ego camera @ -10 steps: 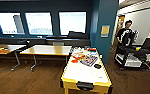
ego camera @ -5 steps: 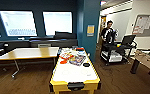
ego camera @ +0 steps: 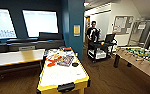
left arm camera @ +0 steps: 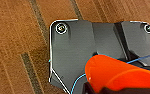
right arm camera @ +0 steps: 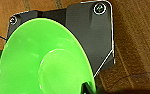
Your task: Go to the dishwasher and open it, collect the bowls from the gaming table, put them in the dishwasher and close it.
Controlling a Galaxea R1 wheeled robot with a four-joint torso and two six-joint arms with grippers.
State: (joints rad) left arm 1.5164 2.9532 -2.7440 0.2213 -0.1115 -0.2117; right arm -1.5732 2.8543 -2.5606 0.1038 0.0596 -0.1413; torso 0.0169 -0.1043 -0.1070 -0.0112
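From my head, the gaming table [ego camera: 63, 75] lies at eleven o'clock; my left wrist shows jaws gripping the orange bowl [left arm camera: 121, 73] above wooden floor [left arm camera: 13, 45]; my right jaws grip the green bowl [right arm camera: 43, 60].

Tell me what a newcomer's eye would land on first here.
The bright green bowl looms large in the right wrist view, and the orange bowl in the left wrist view. In the head view, the yellow-edged gaming table stands nearest, a person behind a black cart beyond.

Blurred throughout, glaring windows [ego camera: 39, 23], dim blue room
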